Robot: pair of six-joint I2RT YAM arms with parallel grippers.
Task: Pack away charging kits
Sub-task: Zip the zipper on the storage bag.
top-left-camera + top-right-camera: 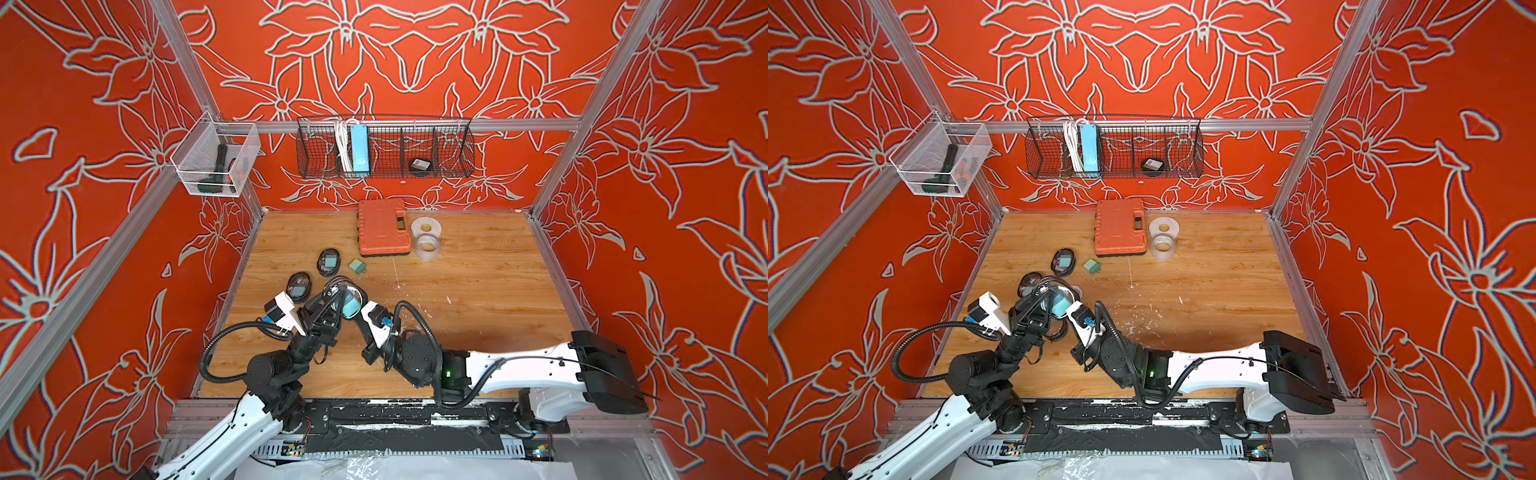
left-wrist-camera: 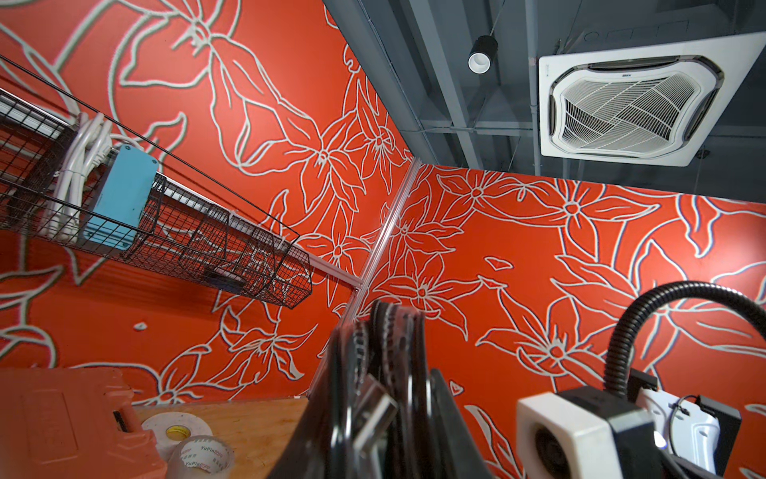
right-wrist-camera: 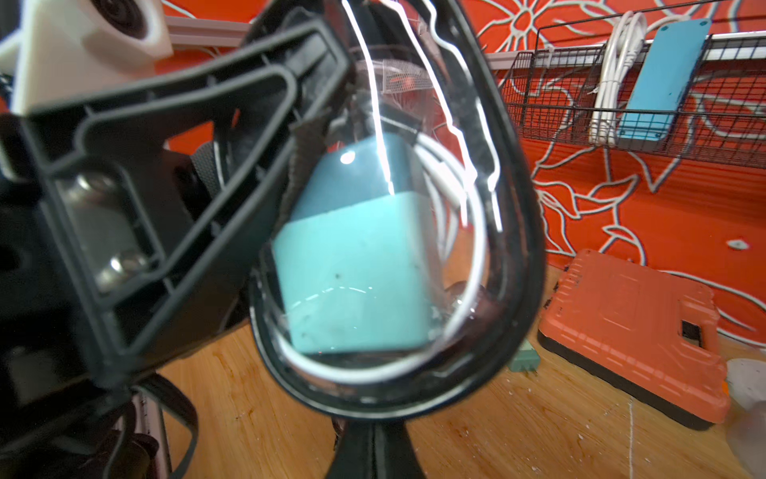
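Wood-grain table (image 1: 478, 291), scuffed and flecked with white, was boxed in by red walls (image 1: 83, 124) covered in pale flower outlines, with metal rails in the corners.

On the left wall hung a clear bin (image 1: 189, 166) with a dark tool (image 1: 216, 166) in it. The back wall had a black wire basket (image 1: 453, 153). A white cord bundle (image 1: 341, 145) and a blue strip (image 1: 358, 147) stood together in one compartment left of centre, and a round black thing (image 1: 419, 165) sat right of centre.

On the table from the left were the near pouch (image 1: 298, 287) and the far pouch (image 1: 329, 262), both flat ovals with black rims and clear faces. Then came a loose plug (image 1: 356, 266), a ribbed orange case (image 1: 383, 226), and two tape rolls (image 1: 427, 237) just beside it.

Front left, the held pouch (image 3: 510, 249) was up off the table, with a matte teal cube (image 3: 356, 269) and a white cable (image 3: 468, 249) inside. The left gripper (image 1: 332, 296) was clamped on its rim. The right gripper (image 3: 373, 435) was closed tight right under it, but I couldn't tell if it pinched anything.
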